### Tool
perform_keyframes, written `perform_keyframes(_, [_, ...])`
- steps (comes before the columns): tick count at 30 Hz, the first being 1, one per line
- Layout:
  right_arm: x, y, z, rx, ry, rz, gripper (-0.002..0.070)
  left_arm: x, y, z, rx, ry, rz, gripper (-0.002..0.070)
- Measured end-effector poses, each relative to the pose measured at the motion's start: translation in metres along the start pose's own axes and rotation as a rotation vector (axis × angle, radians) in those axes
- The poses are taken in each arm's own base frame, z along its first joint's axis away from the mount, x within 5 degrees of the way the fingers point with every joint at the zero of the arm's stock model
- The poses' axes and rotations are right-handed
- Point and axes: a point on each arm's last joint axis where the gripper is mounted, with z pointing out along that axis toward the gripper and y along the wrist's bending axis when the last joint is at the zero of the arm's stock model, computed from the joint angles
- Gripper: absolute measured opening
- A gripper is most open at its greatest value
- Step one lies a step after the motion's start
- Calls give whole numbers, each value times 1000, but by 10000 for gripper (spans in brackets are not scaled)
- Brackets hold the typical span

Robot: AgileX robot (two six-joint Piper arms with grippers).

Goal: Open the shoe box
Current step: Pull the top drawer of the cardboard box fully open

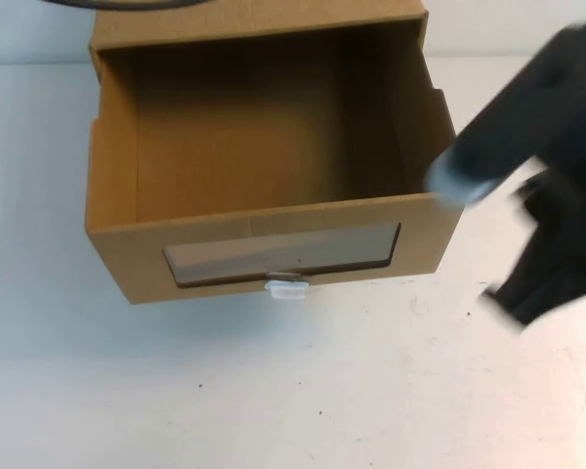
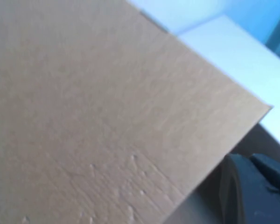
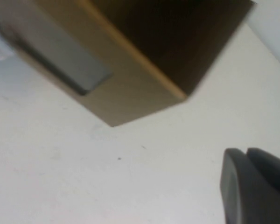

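Hanging right tool (image 3: 246, 156), pinched together, beside opened shoe box (image 1: 127, 256); holding left tool (image 2: 245, 164) by its cardboard, can't tell grip.

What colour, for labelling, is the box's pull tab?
White pull tab, best in high view; right gripper beside box, left gripper near it.

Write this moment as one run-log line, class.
shoe box: open, empty | right gripper: shut, holds nothing, over table right of box | left gripper: beside box's cardboard panel

White table (image 1: 273, 401); dark cable (image 1: 127, 5) at far edge
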Motion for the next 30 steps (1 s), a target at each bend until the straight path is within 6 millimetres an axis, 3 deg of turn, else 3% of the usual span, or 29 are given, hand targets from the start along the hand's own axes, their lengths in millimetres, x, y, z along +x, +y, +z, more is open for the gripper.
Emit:
perform_keyframes(6, [19,-72,17,117,55,275,-10,9,-18,-38,-16,0,17,-5])
perform_keyframes(14, [45,-128,37,74,80,497,-12,75,-31,-68,-135,30,8,-5])
perform_keyframes(21, [56,-137,43,27,-37,571,-13,168,-49,-99,-267,-218,50,-5])
perform_keyframes(27, [82,-114,51,-10,-122,637,-13,256,-59,-112,-377,-438,50,-5])
perform_keyframes(30, [97,-103,56,-16,-165,669,-13,292,-64,-118,-409,-522,56,-5])
